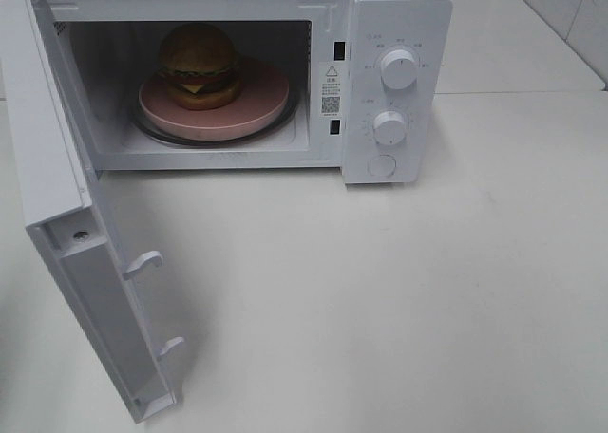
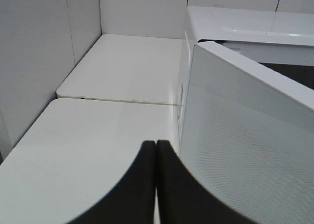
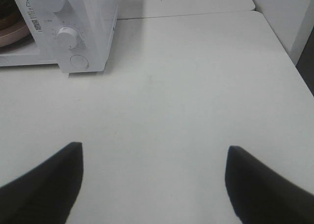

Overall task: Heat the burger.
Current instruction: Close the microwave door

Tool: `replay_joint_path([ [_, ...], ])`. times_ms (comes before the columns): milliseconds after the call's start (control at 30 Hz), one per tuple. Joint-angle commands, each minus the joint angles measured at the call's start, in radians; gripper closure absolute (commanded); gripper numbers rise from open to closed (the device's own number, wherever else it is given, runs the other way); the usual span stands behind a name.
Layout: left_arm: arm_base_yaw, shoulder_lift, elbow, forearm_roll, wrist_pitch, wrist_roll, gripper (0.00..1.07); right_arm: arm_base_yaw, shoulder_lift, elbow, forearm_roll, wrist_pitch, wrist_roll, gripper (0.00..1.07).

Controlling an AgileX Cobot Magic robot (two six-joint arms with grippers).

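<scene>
The burger (image 1: pixel 198 65) with a golden-brown bun, lettuce and cheese sits on a pink round plate (image 1: pixel 256 105) inside the open white microwave (image 1: pixel 399 15). The microwave door (image 1: pixel 57 196) stands swung wide open to the left. Neither arm shows in the exterior high view. In the left wrist view my left gripper (image 2: pixel 156 150) is shut and empty, its fingertips right beside the outer face of the door (image 2: pixel 245 145). In the right wrist view my right gripper (image 3: pixel 154 155) is open and empty above the bare table, well away from the microwave (image 3: pixel 88 17).
The microwave has two round knobs (image 1: pixel 397 69) and a round button (image 1: pixel 381 165) on its right panel. Two latch hooks (image 1: pixel 142 260) stick out of the door's edge. The white table (image 1: pixel 399 300) stretches in front and to the right. White walls (image 2: pixel 34 62) stand close on the left.
</scene>
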Motion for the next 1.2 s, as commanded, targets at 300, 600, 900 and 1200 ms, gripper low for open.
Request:
replay_joint_path([
  [300, -0.004, 0.207, 0.023, 0.034, -0.232, -0.003, 1.07, -0.007, -0.026, 0.002, -0.004, -0.007, -0.006, 0.31],
  [600, -0.004, 0.363, 0.023, 0.289, -0.358, -0.199, 1.07, -0.007, -0.026, 0.002, -0.004, -0.007, -0.006, 0.31],
  [900, -0.004, 0.469, 0.023, 0.623, -0.529, -0.454, 1.07, -0.007, -0.026, 0.002, -0.004, -0.007, -0.006, 0.31],
  [1200, -0.004, 0.629, 0.023, 0.82, -0.778, -0.504, 1.07, -0.007, -0.026, 0.002, -0.004, -0.007, -0.006, 0.31],
])
